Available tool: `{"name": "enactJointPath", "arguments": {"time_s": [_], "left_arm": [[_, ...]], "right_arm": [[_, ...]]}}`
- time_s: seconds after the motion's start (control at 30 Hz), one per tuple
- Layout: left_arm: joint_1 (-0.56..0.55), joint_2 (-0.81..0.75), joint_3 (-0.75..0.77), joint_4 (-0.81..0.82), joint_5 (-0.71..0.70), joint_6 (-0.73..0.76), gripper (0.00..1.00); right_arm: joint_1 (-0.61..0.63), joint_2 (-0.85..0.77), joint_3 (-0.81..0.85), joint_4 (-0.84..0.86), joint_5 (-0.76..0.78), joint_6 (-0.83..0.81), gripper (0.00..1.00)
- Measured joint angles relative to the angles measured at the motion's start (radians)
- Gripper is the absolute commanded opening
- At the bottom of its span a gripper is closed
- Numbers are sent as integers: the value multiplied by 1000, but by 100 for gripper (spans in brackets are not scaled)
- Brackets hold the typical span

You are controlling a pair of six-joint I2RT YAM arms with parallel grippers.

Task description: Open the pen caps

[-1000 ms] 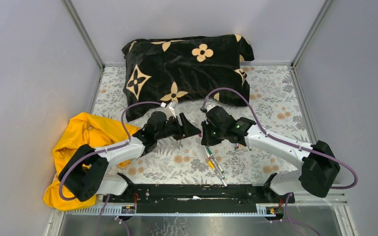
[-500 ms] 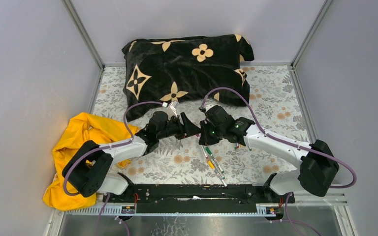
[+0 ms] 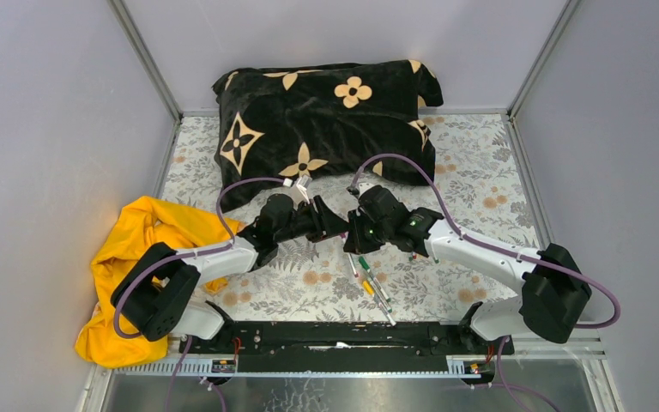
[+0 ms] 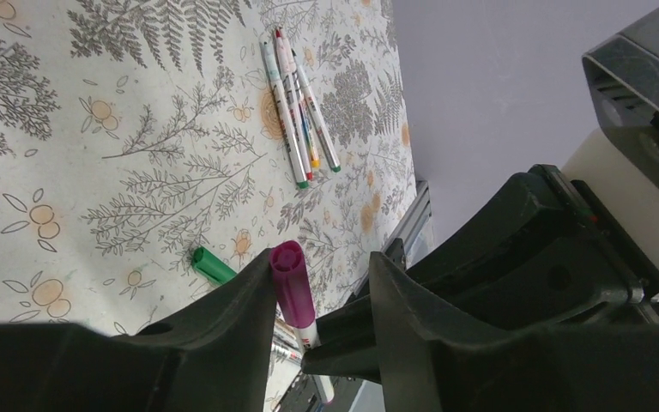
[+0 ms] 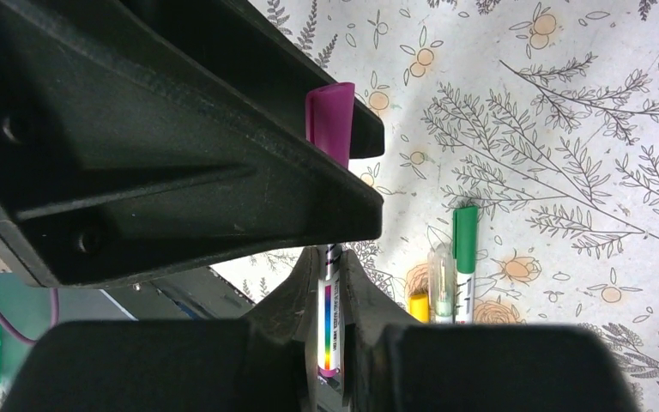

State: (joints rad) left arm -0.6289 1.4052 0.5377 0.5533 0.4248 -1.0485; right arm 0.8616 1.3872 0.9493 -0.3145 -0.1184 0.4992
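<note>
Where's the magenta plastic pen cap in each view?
Top external: not discernible; it should be where the left claw and right claw meet.
Left wrist: magenta plastic pen cap lower centre, between the left claw's fingers.
Right wrist: cap top centre, behind a left-claw finger; whitish pen barrel in the right claw.
Shared landmark: green plastic pen cap.

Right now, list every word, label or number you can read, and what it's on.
None can be read.
Held pen barrel: colour strip and tiny print, too small to read.
Pens on the table: markings blurred.
Blanket: flower motifs only, no letters.
</note>
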Motion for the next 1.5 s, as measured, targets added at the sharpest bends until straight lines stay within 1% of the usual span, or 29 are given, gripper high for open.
{"name": "enactJointPath", "arguments": {"time_s": [0.17, 0.37, 0.47, 0.63, 0.77, 0.93, 1.17, 1.4, 1.5], "left_arm": [[0, 0, 0, 0, -7, -7, 44], [0, -3, -4, 1, -8, -12, 35], [0, -5, -11, 5, -11, -14, 25], [0, -8, -19, 15, -18, -20, 0], [0, -9, -19, 23, -21, -23, 0], [0, -10, -19, 27, -28, -24, 0], [0, -17, -19, 26, -44, -33, 0], [0, -18, -19, 26, -48, -43, 0], [0, -18, -19, 26, -48, -47, 0]], "right_arm": [[0, -8, -17, 25, 1, 11, 1], [0, -28, -34, 40, 2, 19, 0], [0, -33, -39, 43, 3, 22, 0], [1, -48, -50, 53, 5, 26, 0], [1, -51, -51, 58, 8, 29, 2], [1, -54, -55, 66, 13, 30, 11], [1, -55, -56, 81, 21, 30, 18], [1, -55, -57, 86, 23, 31, 23], [1, -55, -58, 88, 23, 31, 24]]}}
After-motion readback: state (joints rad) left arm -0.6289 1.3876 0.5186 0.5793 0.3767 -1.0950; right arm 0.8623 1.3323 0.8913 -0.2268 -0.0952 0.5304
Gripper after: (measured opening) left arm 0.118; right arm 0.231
